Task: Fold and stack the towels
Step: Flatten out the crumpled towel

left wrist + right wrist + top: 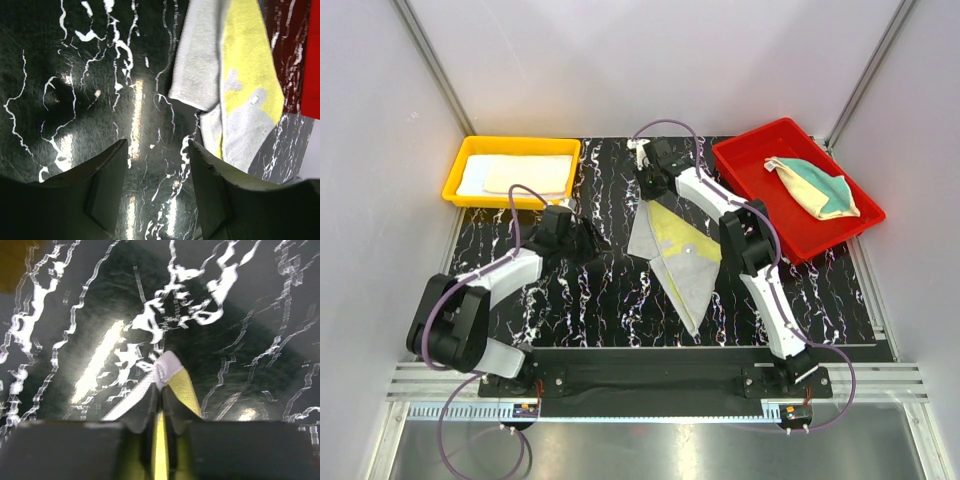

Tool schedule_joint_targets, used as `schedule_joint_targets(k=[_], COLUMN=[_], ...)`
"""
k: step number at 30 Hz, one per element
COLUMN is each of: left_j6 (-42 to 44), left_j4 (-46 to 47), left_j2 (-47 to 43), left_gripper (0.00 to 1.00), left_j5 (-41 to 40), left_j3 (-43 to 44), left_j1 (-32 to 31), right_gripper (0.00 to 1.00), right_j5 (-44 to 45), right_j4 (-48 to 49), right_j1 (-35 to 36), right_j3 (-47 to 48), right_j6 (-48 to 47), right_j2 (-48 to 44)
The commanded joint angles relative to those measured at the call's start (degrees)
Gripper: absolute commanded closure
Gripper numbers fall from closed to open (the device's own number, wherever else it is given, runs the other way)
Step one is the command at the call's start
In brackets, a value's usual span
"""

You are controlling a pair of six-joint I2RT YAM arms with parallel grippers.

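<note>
- Worktop (570,300): black with white marble veining, taking up the middle of the overhead view.
- Grey-and-yellow towel (680,255): lies at the centre of the worktop, between the two arms. It is a long, partly doubled shape, narrow at the upper end, broadest in the middle and narrowing to a point toward the lower centre of the frame. The grey side is mostly outward, with a yellow face showing in the upper middle.
- Right tool (650,185): sits at the upper end of that towel, reaching in from the right. In the right wrist view the right tool (161,390) is closed, its two dark fingers pinching one hemmed corner of the towel (167,367). Grey edge and yellow cloth bunch out of the tips. From these views it is not clear whether the corner is off the surface.
- Left tool (582,238): left of centre, near the towel's left edge but apart from it. In the left wrist view the left tool (157,150) stands open with nothing between its fingers and bare worktop showing in the gap. The towel (240,90) fills the upper right of that frame.
- Yellow tray (457,175): upper left. It holds folded towels (525,175) lying flat, a pale one on a light blue one.
- Red tray (745,170): upper right. It holds what looks like one towel, yellow and teal-green, lying fairly flat and partly folded over.
</note>
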Motion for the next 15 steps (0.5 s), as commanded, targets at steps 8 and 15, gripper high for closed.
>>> schedule_joint_targets(k=[8,15], left_j6=[-0.9,-2.2], left_j4=[6.0,5.1], left_j2=[15.8,22.5], left_gripper=[0.50,0.51], left_j5=[-4.4,-6.0], left_j3=[9.2,13.8], left_j1=[-3.8,-7.8], right_gripper=[1.00,1.00], right_j5=[-0.4,-4.5], right_j4=[4.8,8.1], right_j1=[-1.6,-2.7], right_j3=[-12.0,-19.1], right_j6=[1.0,4.1], right_j2=[-10.5,-14.8])
